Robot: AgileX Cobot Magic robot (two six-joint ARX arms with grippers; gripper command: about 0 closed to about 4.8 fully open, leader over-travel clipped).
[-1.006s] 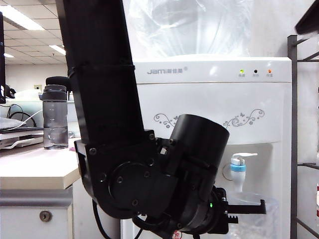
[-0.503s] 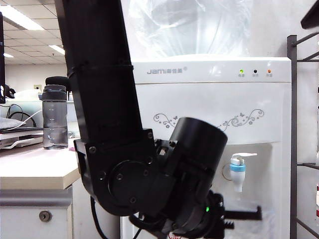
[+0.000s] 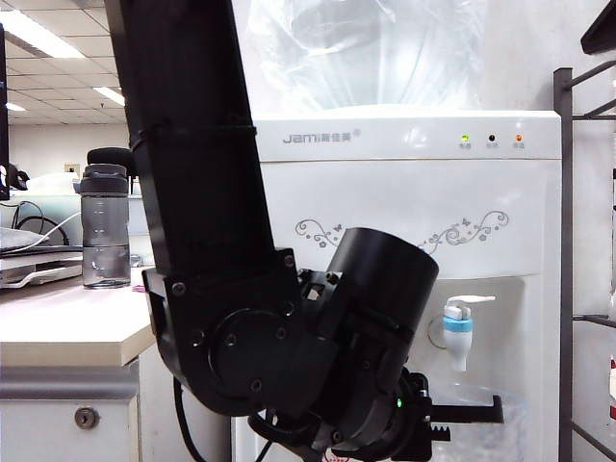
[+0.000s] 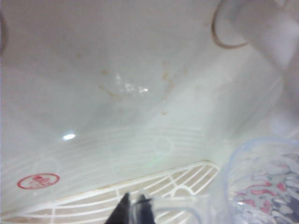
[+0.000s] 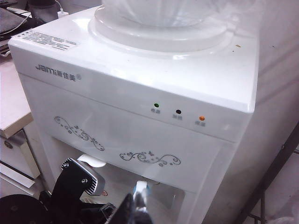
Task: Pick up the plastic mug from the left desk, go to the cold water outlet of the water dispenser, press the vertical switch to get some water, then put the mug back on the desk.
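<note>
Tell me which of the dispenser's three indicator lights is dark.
The middle light is dark; the left light shows green, the right light orange.

The clear dimpled mug (image 4: pixel 264 182) hangs upright by its thin handle from the shut left gripper (image 4: pixel 135 207) inside the dispenser's (image 3: pixel 404 192) recess, above the white drip grille and below the cold tap (image 3: pixel 459 325), a small white tap with a blue ring whose slim white lever (image 3: pixel 470 302) points to the right in the exterior view. The dispenser is a tall white cabinet marked "Jami", with grey scrolls, three small lights and a big clear bottle on top. The pale-topped desk (image 3: pixel 67 322) with a round drawer lock stands left of it, while the right gripper (image 5: pixel 135 205), shut and empty, hovers high in front of the dispenser.
</note>
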